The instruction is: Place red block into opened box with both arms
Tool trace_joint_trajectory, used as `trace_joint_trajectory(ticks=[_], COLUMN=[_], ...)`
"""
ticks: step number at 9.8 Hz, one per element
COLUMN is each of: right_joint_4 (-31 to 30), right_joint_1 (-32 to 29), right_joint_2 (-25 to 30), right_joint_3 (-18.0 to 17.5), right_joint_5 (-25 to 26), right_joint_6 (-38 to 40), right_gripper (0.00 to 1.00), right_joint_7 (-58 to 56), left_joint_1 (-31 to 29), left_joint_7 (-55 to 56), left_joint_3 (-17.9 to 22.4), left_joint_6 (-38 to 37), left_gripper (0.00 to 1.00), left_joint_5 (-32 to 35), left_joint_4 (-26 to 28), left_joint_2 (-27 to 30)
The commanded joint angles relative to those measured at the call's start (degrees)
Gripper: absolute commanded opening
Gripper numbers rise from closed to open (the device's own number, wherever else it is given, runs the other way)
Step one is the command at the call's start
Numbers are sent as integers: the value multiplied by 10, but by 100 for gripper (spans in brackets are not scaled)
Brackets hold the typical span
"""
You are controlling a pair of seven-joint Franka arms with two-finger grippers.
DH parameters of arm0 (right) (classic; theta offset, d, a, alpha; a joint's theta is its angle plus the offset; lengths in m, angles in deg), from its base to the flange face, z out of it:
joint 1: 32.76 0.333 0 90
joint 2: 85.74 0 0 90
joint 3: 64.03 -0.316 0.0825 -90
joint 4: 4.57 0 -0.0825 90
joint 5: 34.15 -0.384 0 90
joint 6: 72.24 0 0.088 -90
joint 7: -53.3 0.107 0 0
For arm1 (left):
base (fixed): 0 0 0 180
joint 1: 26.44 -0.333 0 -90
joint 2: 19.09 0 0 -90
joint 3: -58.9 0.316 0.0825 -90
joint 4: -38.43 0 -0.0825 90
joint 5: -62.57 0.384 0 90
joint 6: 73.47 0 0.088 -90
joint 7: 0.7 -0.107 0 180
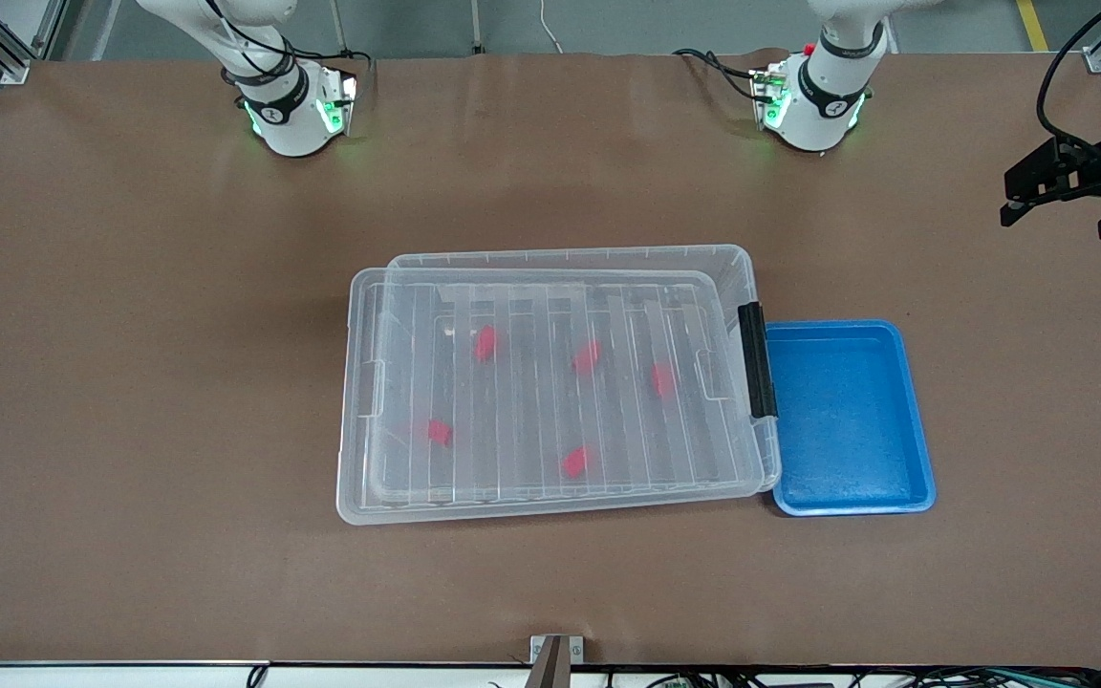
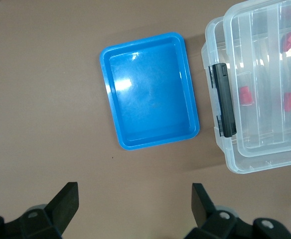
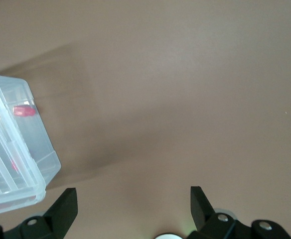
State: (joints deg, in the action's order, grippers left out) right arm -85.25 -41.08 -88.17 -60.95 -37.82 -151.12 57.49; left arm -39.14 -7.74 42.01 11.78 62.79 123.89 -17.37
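Note:
The clear box (image 1: 570, 254) stands mid-table with its ribbed lid (image 1: 512, 411) lying on top, shifted a little toward the front camera. Several red blocks (image 1: 587, 357) lie inside under the lid; I cannot tell which one the task means. A black latch handle (image 1: 757, 358) is on the end toward the left arm. My left gripper (image 1: 1059, 222) hangs open and empty over bare table at the left arm's end; its wrist view shows the box (image 2: 265, 149) and a red block (image 2: 244, 95). My right gripper (image 3: 133, 199) is open and empty over bare table beside the box corner (image 3: 41, 164).
An empty blue tray (image 1: 914, 420) sits against the latch end of the box, also seen in the left wrist view as the blue tray (image 2: 110, 94). Brown table (image 1: 178, 382) spreads wide around both. A small metal bracket (image 1: 555, 650) sits at the table's front edge.

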Motion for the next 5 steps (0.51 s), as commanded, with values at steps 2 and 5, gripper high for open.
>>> trace_joint_trajectory(ticks=[2,5], right_joint_4=[-48,-48], right_joint_1=[-6,-6], right_joint_2=[28,28], right_joint_3=[-22,-22], right_joint_5=[23,30], right_joint_6=[-20,-19], right_gripper=[100,100], right_joint_7=[1,1], left_joint_1=[-1,-2], left_joint_7=[19,19], left_joint_3=[-9,-9], left_joint_6=[-15,-18], left_gripper=[100,100], left_joint_5=[0,0], left_joint_4=[9,8], left_joint_2=[-4,-3])
